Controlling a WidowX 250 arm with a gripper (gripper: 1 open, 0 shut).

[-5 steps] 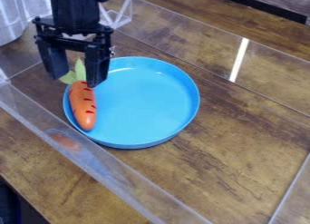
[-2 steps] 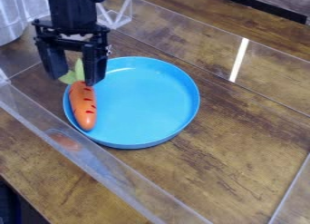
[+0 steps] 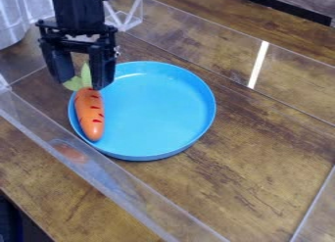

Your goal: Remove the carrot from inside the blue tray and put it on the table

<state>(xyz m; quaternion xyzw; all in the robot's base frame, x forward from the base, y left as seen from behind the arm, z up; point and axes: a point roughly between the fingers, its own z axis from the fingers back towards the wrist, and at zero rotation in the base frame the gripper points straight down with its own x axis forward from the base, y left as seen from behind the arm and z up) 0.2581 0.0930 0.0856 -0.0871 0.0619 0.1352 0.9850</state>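
Against the left rim of the round, shallow bright blue plastic tray (image 3: 164, 114), the small orange toy carrot (image 3: 89, 115) with its dark notch marks lies lengthwise, its pale green leafy top pointing toward the far left corner of the dark, glossy wood-plank table (image 3: 249, 192). We see the robot's black two-fingered gripper (image 3: 78, 72) poised directly over that leafy end, pointing almost straight down, its jaws spread wide and gripping nothing; the fingers straddle the greenery and the upper end of the carrot, though from this single view we cannot say whether either finger actually touches it. By our reading, the task has barely begun in terms of results: the carrot's orange body is inside the tray, not lifted, and nothing has been placed on the table. What appears settled is the approach, with the claw lined up above its target. Left to do, as we judge it, are the closing of the jaws on the carrot, the lift clear of the low rim, the carry beyond the tray's edge, and the release onto bare wood.
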